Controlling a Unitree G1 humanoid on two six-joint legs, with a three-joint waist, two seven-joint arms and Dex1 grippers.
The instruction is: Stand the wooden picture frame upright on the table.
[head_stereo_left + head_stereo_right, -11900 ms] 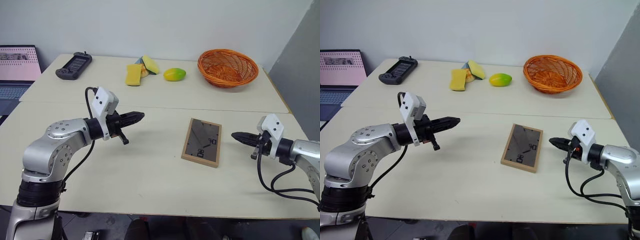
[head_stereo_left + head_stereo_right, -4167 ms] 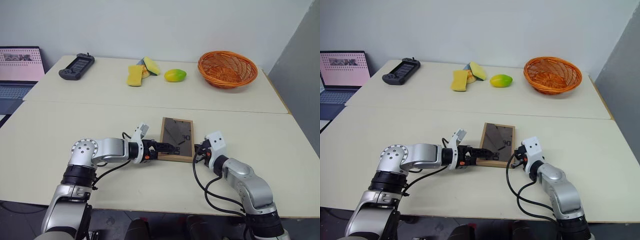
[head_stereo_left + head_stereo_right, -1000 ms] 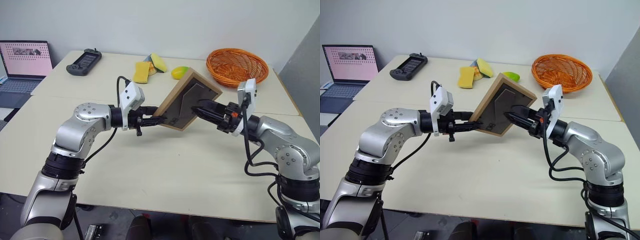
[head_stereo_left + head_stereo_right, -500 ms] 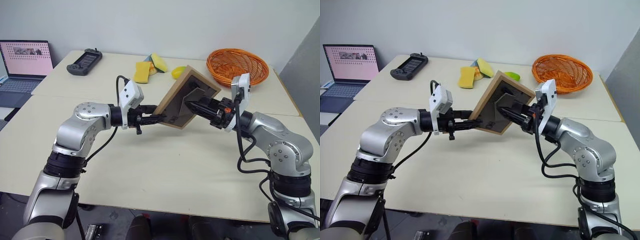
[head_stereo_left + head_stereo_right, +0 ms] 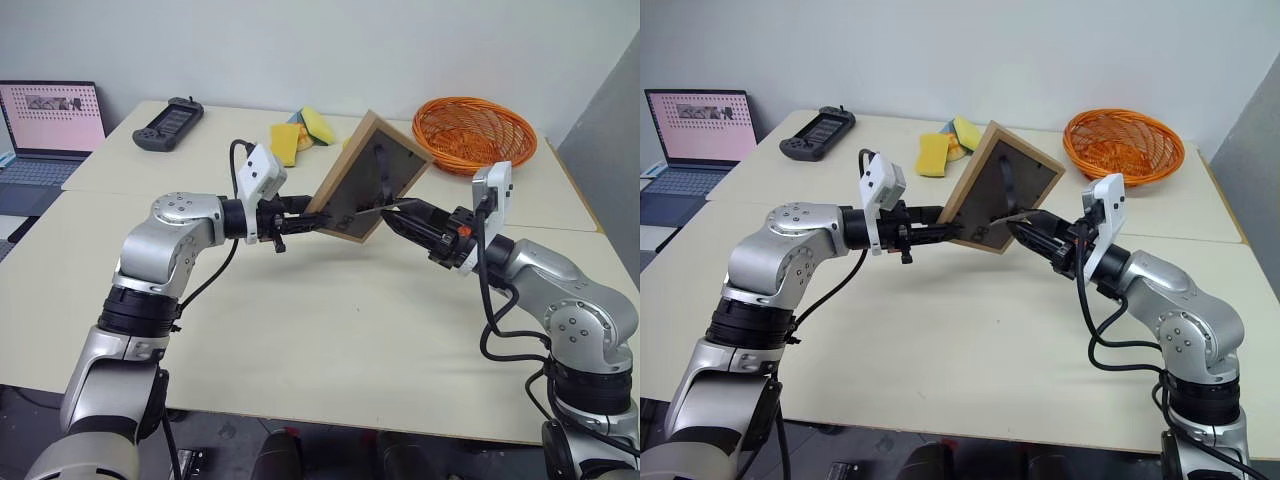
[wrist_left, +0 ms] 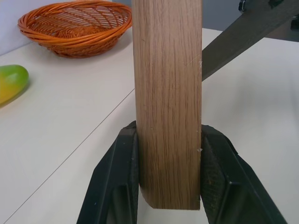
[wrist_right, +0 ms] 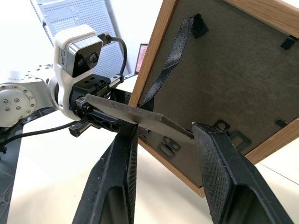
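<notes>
You see the large pale cream-beige table bare in the near part, with both arms reaching in over it. The left gripper has its 2 black fingers pressed flat against both faces of the small rectangular light-wood picture frame, clamping its lower edge; the frame hangs above the tabletop, tilted on a corner, its dark grey back panel facing you. The right gripper points at that back panel with its fingers partly spread; the thin grey fold-out stand, swung out from the panel and tied to it by a black ribbon strap, lies between the 2 fingers. They do not pinch it.

Beyond the seam line you find yellow sponges and a green-yellow mango-like fruit partly behind the frame's upper edge. Further right sits 1 round orange wicker basket. At the far left edge of the table lies a dark handheld game controller, and beside the table an open laptop shows a pink screen.
</notes>
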